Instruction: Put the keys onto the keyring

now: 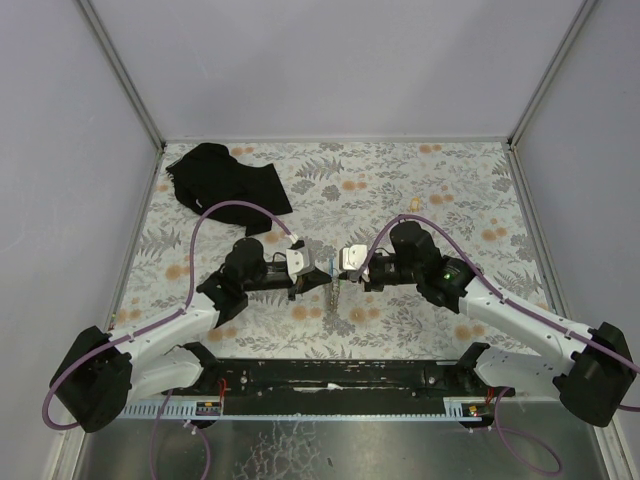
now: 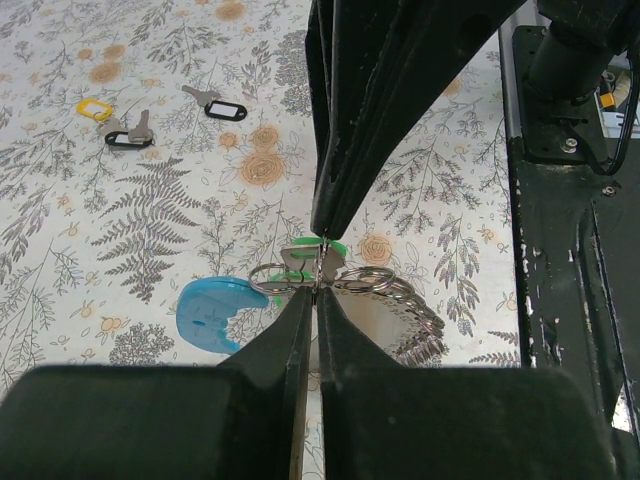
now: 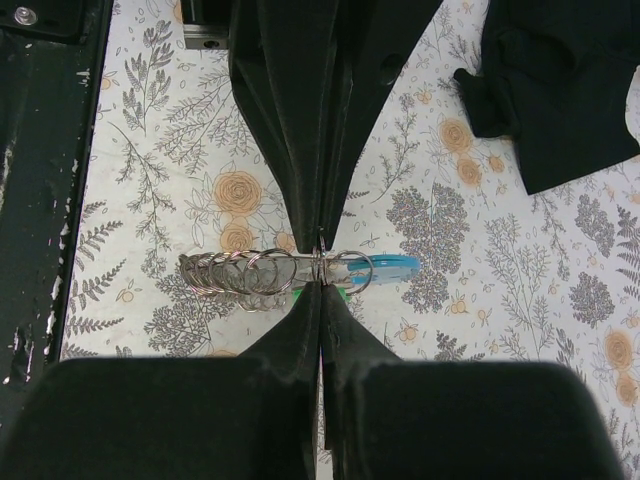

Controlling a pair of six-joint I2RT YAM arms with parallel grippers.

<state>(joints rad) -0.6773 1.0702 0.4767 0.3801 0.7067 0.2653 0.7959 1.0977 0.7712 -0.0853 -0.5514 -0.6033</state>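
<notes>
Both grippers meet tip to tip above the middle of the table. My left gripper [image 1: 318, 272] [image 2: 318, 290] is shut on the keyring, a light-blue curved band [image 2: 205, 312] [image 3: 388, 266] with a chain of grey metal rings [image 2: 405, 305] [image 3: 235, 272] hanging from it. My right gripper [image 1: 345, 268] [image 3: 320, 287] is shut on the same cluster, where a green-tagged key [image 2: 312, 246] [image 3: 343, 294] sits at its fingertips. The green tag is mostly hidden by the fingers. The blue band shows between the grippers in the top view [image 1: 331, 264].
A black cloth [image 1: 226, 180] [image 3: 565, 80] lies at the back left. Loose keys lie on the floral table: one with a yellow tag [image 2: 93, 108] and two with black tags [image 2: 128, 138] [image 2: 222, 108]. The black base rail [image 2: 570, 260] [image 3: 40, 150] runs along the near edge.
</notes>
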